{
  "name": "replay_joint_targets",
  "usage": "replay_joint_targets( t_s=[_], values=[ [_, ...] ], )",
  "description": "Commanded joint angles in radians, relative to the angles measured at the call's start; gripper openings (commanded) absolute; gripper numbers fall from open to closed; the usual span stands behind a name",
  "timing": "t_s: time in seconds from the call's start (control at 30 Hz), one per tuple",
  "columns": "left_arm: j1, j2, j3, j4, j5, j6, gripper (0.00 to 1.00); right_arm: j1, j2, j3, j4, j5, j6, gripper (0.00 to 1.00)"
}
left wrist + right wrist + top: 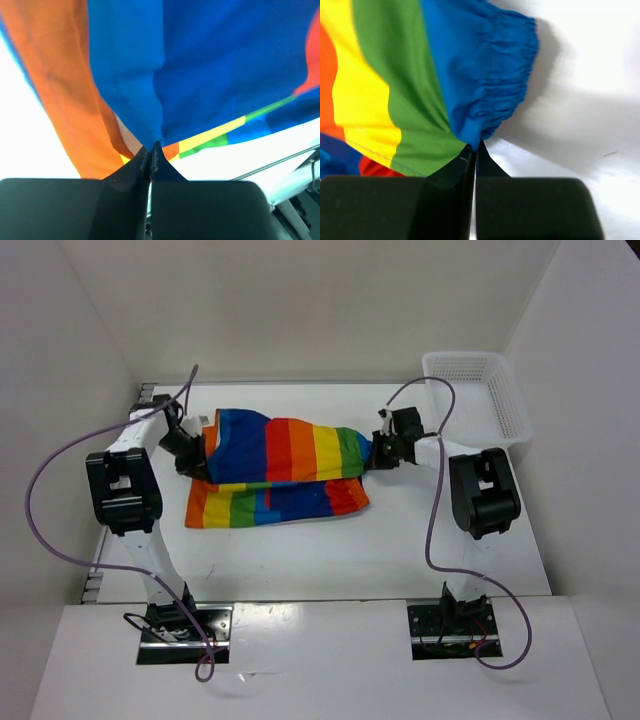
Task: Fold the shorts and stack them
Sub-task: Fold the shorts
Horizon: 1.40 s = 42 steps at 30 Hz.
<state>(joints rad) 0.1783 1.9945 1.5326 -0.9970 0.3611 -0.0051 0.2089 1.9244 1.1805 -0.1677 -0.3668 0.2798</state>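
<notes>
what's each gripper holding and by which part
Both pinch the shorts: left gripper on blue cloth at the left end, right gripper on the gathered blue edge.

place: robot lab test cell | evidence: white enclosure walls (pixel 300 310), white table (pixel 330 552), bolted arm bases (pixel 185 625), purple cables (pixel 28 502)

table (pixel 300 560): white, matte, few small dark marks
back wall (pixel 300 310): plain white panel
side walls: white panels, left (pixel 60 360) and right (pixel 590 360), enclosing table
front ledge (pixel 320 665): white, glossy
light: bright, even, soft shadows
</notes>
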Motion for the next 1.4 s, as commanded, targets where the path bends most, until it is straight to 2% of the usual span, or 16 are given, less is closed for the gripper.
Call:
replay_joint_targets(
  t_s=[0.0,0.03,0.17,0.23,0.3,0.4,0.53,0.57,0.7,0.97,1.03,1.13,1.2,1.23,1.3,1.37],
  values=[
    [0.02,-0.03,0.118,-0.055,-0.033,0.005,0.0,-0.008,-0.05,0.068,0.027,0.098,-0.247,0.0],
    [0.02,-0.03,0.18,-0.067,-0.045,0.005,0.0,-0.008,-0.059,0.105,-0.011,0.082,-0.34,0.0],
    [0.029,-0.062,0.338,-0.167,-0.08,0.005,0.0,-0.008,-0.111,0.228,-0.192,-0.073,-0.52,0.0],
    [0.029,-0.089,0.374,-0.198,-0.115,0.005,0.0,-0.008,-0.128,0.271,-0.266,-0.153,-0.579,0.0],
    [0.029,-0.13,0.374,-0.235,-0.145,0.005,0.0,-0.008,-0.16,0.28,-0.355,-0.166,-0.668,0.0],
    [0.029,-0.21,0.315,-0.255,-0.191,0.005,0.0,0.027,-0.205,0.248,-0.472,-0.175,-0.807,0.0],
    [0.029,-0.304,0.1,-0.232,-0.224,0.005,0.0,0.163,-0.254,0.125,-0.573,-0.1,-0.967,0.0],
    [0.029,-0.325,-0.005,-0.221,-0.252,0.005,0.0,0.19,-0.263,0.092,-0.573,-0.059,-0.991,0.0],
    [0.029,-0.356,-0.218,-0.135,-0.307,0.005,0.0,0.238,-0.275,-0.056,-0.526,-0.012,-1.005,0.0],
    [0.029,-0.318,-0.308,0.0,-0.352,0.005,0.0,0.238,-0.234,-0.088,-0.425,0.025,-0.956,0.0],
    [0.029,-0.309,-0.319,0.011,-0.361,0.005,0.0,0.238,-0.234,-0.088,-0.424,0.051,-0.965,0.05],
    [0.029,-0.309,-0.368,0.047,-0.415,0.005,0.01,0.238,-0.234,-0.102,-0.424,0.083,-0.978,0.32],
    [0.029,-0.321,-0.397,0.104,-0.461,0.005,0.03,0.238,-0.245,-0.116,-0.424,0.083,-0.989,0.54],
    [0.029,-0.321,-0.407,0.113,-0.476,0.005,0.05,0.238,-0.245,-0.116,-0.424,0.083,-0.989,0.72],
    [0.029,-0.321,-0.407,0.113,-0.461,0.005,0.32,0.238,-0.264,-0.093,-0.458,0.063,-0.989,0.75],
    [0.029,-0.332,-0.378,0.103,-0.404,0.005,0.48,0.238,-0.278,-0.05,-0.492,0.052,-0.989,0.78]
  ],
)
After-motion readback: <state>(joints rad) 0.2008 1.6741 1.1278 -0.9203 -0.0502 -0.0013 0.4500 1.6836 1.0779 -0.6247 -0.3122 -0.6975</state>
